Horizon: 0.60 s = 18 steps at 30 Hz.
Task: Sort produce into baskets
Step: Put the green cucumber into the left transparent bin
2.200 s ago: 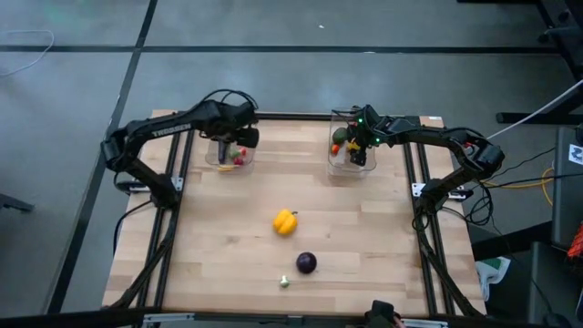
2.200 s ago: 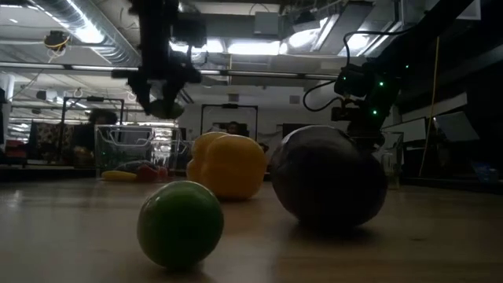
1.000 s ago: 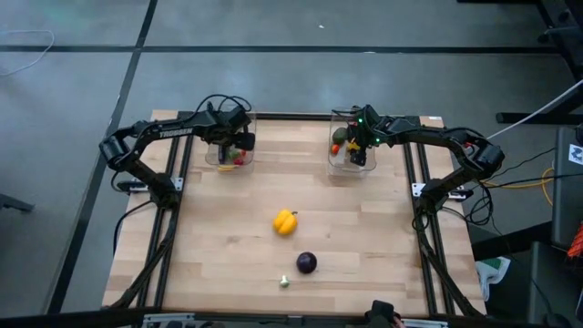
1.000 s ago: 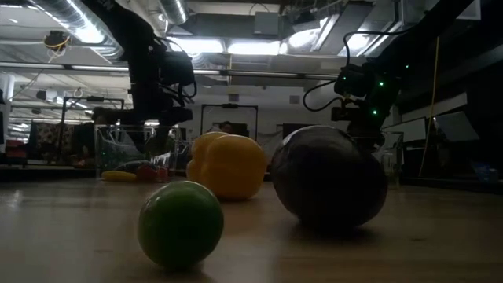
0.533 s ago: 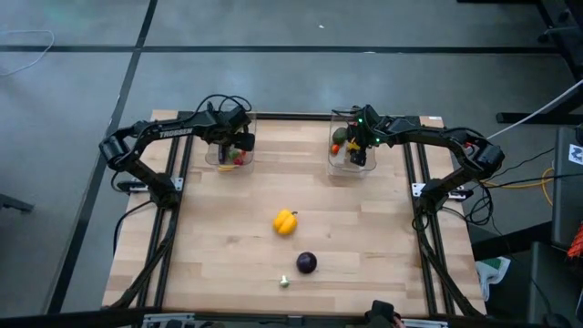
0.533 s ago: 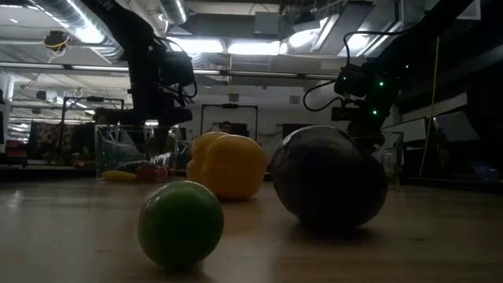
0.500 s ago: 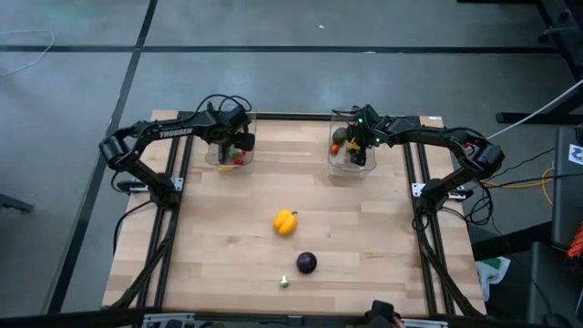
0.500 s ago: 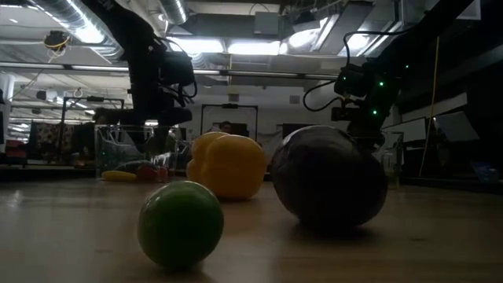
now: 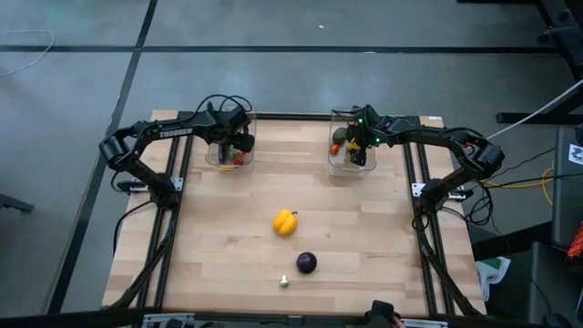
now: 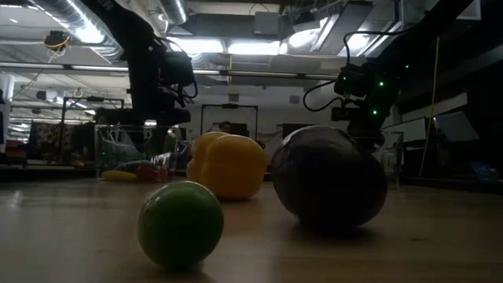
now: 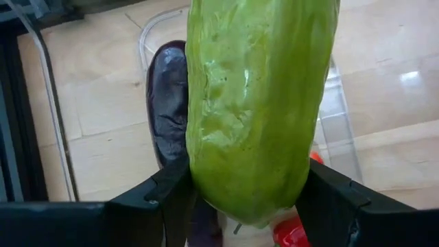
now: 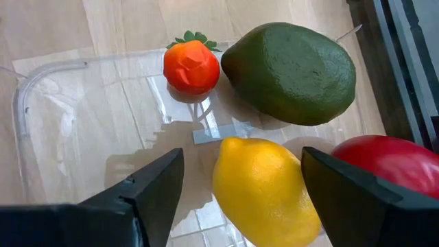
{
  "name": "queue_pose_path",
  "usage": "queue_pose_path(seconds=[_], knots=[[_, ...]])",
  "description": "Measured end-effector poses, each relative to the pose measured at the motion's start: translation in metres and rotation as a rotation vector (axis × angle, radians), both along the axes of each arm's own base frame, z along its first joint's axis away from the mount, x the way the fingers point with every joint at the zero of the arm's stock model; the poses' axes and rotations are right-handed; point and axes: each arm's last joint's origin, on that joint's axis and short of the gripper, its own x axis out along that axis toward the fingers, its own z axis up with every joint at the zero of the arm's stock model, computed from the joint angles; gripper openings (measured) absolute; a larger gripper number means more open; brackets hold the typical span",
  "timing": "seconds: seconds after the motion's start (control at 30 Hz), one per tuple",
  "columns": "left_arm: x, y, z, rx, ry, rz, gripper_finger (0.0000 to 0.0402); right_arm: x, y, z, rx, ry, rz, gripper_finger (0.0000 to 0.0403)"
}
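— Left hand [image 11: 243, 206] first: where is it, and what has it got?
— Over the left bin [image 9: 225, 150] at the far side of the bench [image 9: 364, 246], fingers clamped on a green cucumber [image 11: 257, 103]. Under the cucumber, inside that bin, lie a purple eggplant [image 11: 168, 103] and something small and red [image 11: 291, 232].
— And the right hand [image 12: 240, 195]?
— Low over the right bin [image 9: 339, 157], fingers spread apart and gripping nothing. Below it sit a lemon [image 12: 264, 189], a dark green avocado [image 12: 291, 72], a small orange piece with a green top [image 12: 191, 64] and a red tomato [image 12: 394, 165].
— What lies loose on the bench?
— A yellow pepper [image 9: 285, 221] near the middle, a purple round piece [image 9: 306, 262] nearer the front edge, and a small green ball [image 9: 284, 281] just beside it.
— The surface itself?
— Pale wooden planks with a dark metal frame along the sides. Around it is a grey floor with dark lines.
— And the room?
— From bench height, it is dim, with bright ceiling lights [image 10: 236, 47], silver ducts [image 10: 78, 27] overhead and a dark doorway-like frame [image 10: 228, 118] at the back.
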Motion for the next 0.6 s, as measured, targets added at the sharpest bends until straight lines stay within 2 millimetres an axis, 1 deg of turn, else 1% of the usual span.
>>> queue_pose_path(seconds=[0.6], knots=[[0.0029,0.0026,-0.0004,0.026,-0.066,0.103,0.0210,0.0000,0.0000,0.0000,0.000,0.000,0.000,0.0292]])
